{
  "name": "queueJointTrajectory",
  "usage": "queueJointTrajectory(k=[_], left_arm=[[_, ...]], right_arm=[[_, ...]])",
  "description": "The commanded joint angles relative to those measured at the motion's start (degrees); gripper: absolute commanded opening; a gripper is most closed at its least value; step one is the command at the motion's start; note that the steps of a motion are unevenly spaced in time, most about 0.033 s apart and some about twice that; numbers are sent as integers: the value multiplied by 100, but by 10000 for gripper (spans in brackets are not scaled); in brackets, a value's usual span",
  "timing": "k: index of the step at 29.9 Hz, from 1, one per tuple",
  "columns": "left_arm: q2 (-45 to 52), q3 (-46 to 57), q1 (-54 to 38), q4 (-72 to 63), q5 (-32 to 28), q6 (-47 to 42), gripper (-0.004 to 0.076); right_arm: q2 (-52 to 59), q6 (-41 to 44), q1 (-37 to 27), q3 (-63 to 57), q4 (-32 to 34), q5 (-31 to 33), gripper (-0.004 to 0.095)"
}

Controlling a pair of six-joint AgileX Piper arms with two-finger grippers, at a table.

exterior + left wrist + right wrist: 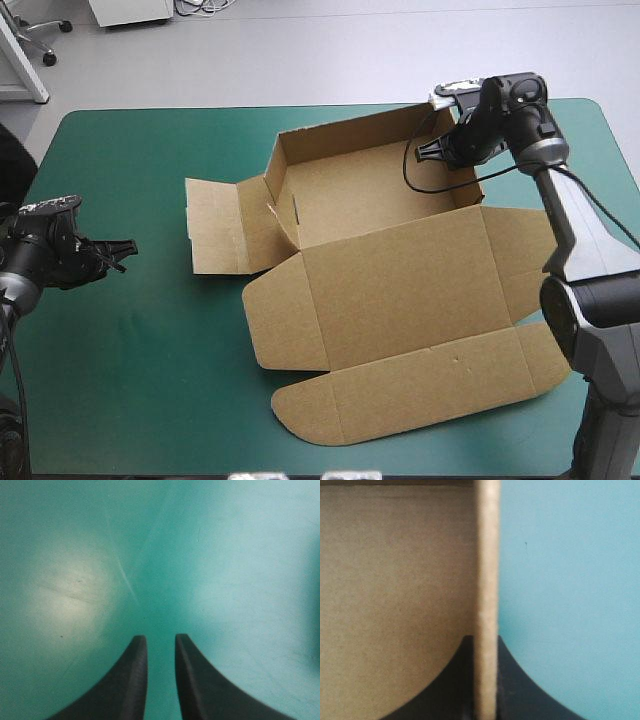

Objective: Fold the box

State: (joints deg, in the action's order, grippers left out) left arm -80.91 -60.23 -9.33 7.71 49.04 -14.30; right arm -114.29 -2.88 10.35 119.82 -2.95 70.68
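The brown box (370,190) lies at the table's middle with its far wall and left wall raised. Its lid (400,285) lies flat toward the near edge, and a side flap (215,225) lies flat on the left. My right gripper (442,152) is at the box's right wall near the far right corner. In the right wrist view this gripper (485,641) is shut on the upright board edge (486,555), with the box's inside (395,580) on one side. My left gripper (124,252) hovers low over the cover, well left of the box. Its fingers (161,640) stand a narrow gap apart with nothing between them.
The teal-green cover (130,370) is bare around the left gripper and along the near left. The lid's rounded front flap (400,400) reaches close to the table's near edge. Cover (570,580) shows just outside the gripped wall.
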Motion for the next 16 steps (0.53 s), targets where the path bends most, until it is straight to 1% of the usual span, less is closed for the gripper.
queueJointTrajectory(k=[1, 4, 7, 10, 12, 13, 14, 15, 16], left_arm=[[190, -152, -15, 306, -240, -8, 144], [190, -152, -125, 82, -320, -22, 144], [190, -152, -161, -521, -463, 304, 144], [190, -152, -161, -1381, -658, 1029, 144], [190, -152, -161, -1925, -762, 1301, 144], [190, -152, -161, -2519, -775, 1564, 144], [190, -152, -161, -2985, -747, 2004, 144], [190, -152, -150, -3536, -653, 2487, 144], [190, -152, -150, -4407, -529, 3225, 144]], right_arm=[[785, -135, -224, 170, -370, -126, -30], [1170, -300, -428, 170, -745, -79, -30], [1496, -462, -606, 167, -1136, 11, -30], [1866, -542, -619, -46, -1122, 15, -30], [2084, -596, -619, -353, -1146, -49, -30], [2209, -610, -619, -526, -1146, -123, -30], [2270, -622, -619, -646, -1136, -182, -30], [2311, -655, -619, -760, -1121, -229, -30], [2340, -655, -619, -851, -1108, -267, -30]])
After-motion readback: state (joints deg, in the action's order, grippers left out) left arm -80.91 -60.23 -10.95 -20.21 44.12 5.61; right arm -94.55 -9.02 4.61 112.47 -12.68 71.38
